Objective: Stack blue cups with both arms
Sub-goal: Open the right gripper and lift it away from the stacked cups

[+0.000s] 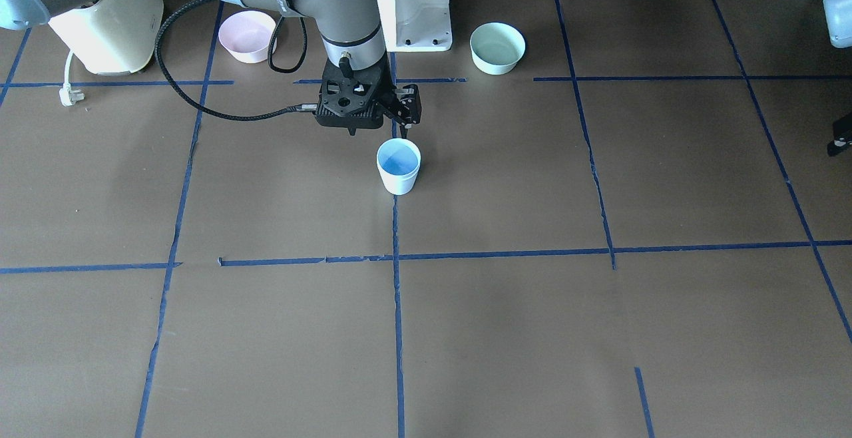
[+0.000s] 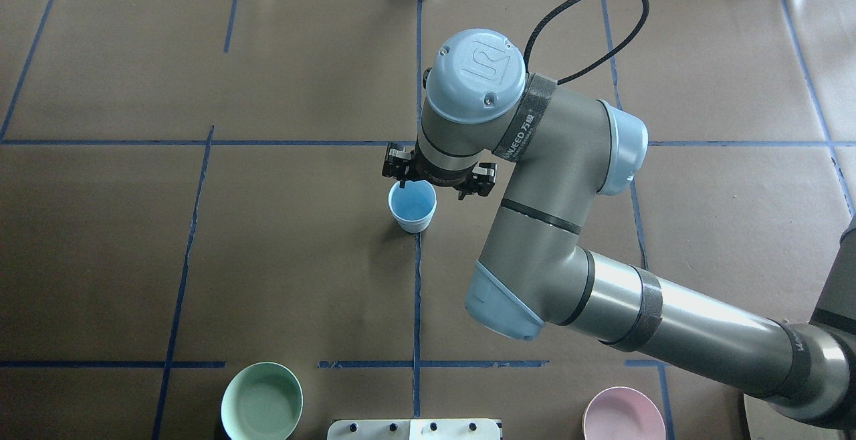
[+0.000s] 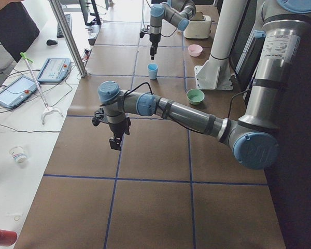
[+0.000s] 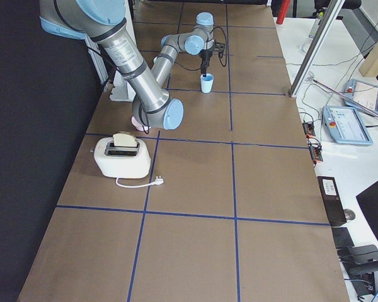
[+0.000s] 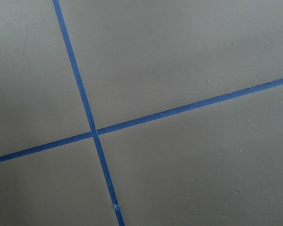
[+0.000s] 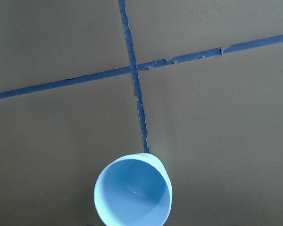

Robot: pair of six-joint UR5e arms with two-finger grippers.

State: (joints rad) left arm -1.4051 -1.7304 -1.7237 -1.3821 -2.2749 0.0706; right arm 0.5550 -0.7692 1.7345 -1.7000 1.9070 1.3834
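Two blue cups nested upright, mouths up, under the right gripper. Arm strap reads "UNJEED", I think. The right gripper's finger gap is wide, as is the left gripper's.

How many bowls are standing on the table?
2. The pink bowl sits near the robot's base on its right side; the mint-green bowl near the base on its left. I see no others.

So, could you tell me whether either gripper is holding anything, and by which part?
Nothing appears held. The right gripper hangs just above the pale-blue tapered plastic cup, clear of its rim; the left gripper looks empty over the brown table.
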